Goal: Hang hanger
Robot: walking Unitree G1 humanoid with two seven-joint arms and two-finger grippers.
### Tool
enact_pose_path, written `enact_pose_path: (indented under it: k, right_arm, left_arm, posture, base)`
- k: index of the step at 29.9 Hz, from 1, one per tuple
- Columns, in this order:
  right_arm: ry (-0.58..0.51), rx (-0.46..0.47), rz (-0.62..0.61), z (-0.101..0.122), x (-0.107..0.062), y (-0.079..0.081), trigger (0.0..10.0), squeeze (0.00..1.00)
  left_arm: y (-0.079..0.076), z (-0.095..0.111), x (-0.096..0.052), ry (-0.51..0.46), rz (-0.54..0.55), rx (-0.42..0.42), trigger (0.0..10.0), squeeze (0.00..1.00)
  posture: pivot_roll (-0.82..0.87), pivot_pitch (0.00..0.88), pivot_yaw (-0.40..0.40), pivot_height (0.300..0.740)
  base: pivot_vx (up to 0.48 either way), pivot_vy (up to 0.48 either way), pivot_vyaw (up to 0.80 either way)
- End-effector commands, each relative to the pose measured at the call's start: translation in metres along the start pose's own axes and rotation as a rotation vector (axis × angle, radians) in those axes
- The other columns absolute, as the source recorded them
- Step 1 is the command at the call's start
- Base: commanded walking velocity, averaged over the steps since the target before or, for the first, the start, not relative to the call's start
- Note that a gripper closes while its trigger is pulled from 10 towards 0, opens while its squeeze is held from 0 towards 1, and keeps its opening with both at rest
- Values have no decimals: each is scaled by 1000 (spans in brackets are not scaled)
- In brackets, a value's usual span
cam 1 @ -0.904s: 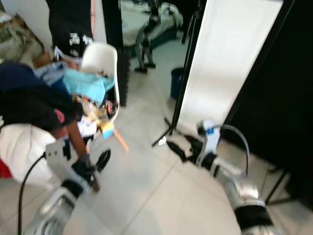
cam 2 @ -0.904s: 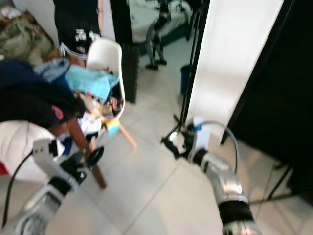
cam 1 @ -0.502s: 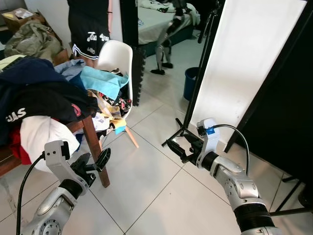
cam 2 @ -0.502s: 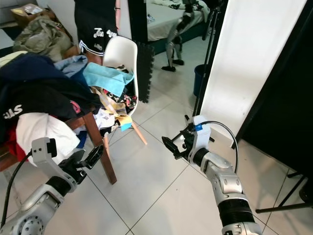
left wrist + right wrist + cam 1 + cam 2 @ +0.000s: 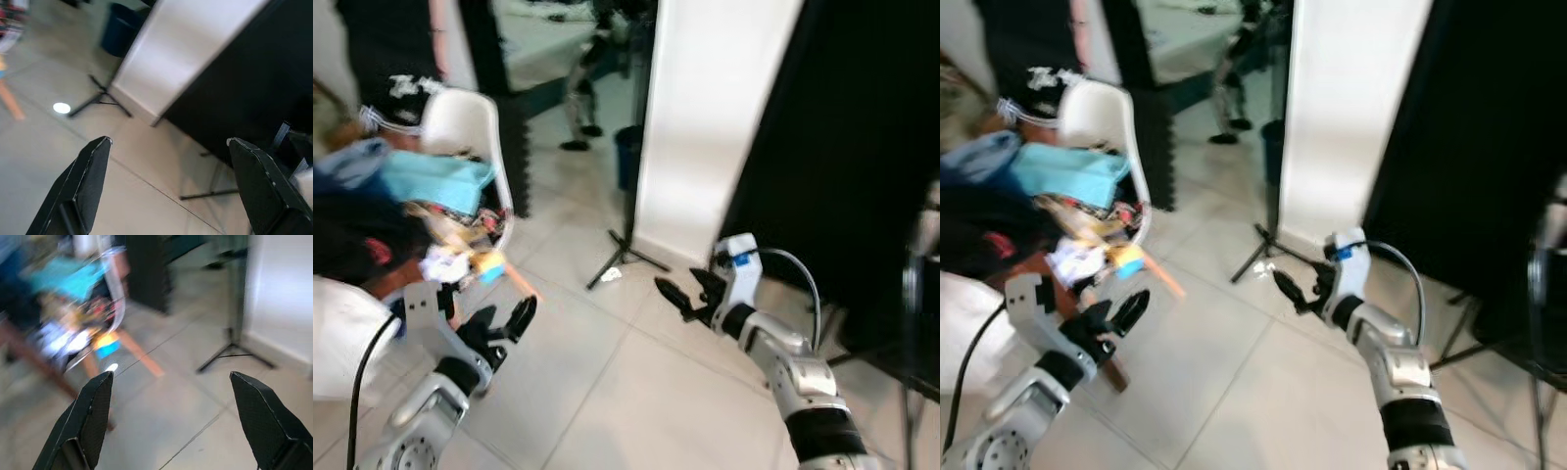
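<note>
Black-fingered left gripper [image 5: 499,325] and right gripper [image 5: 690,294]: both held low over the tiled floor [image 5: 626,392], fingers spread wide, nothing between them; judged a carrying posture while the robot turns, given the blur. White chair [image 5: 460,127]: left of centre, heaped with clothes [image 5: 431,186], likely sorting stock. White wall section behind a black stand [image 5: 625,257]: beyond, upright beside a dark surface [image 5: 852,147]. Person [image 5: 396,59]: behind the chair. Hanger: cannot be made out; task judged not yet begun.
</note>
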State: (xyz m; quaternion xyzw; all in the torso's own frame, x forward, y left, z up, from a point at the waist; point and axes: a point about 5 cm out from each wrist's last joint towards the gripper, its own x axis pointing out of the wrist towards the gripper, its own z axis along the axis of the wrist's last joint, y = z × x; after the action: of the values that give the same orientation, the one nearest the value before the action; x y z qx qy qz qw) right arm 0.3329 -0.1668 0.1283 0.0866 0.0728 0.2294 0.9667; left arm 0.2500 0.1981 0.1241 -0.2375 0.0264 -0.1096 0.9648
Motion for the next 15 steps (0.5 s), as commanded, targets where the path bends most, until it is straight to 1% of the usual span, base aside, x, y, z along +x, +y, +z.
enact_pose_path:
  k: [1,5,15]
  right_arm:
    - [9,55,-41,-7,-1,-1,10000,0]
    - [-11,59,-92,-6,-3,-5,10000,0]
    - [-16,58,-133,-6,-3,-8,10000,0]
  left_arm:
    - [3,-1,-4,12,13,-4,10000,0]
    - [3,-1,-5,12,10,-9,10000,0]
    - [2,-1,-5,19,0,-22,10000,0]
  posture:
    - [-10,110,-21,740]
    - [-14,110,-19,740]
    - [-15,113,-19,740]
  base:
    - [0,0,-800]
    - [0,0,-800]
    - [0,0,-800]
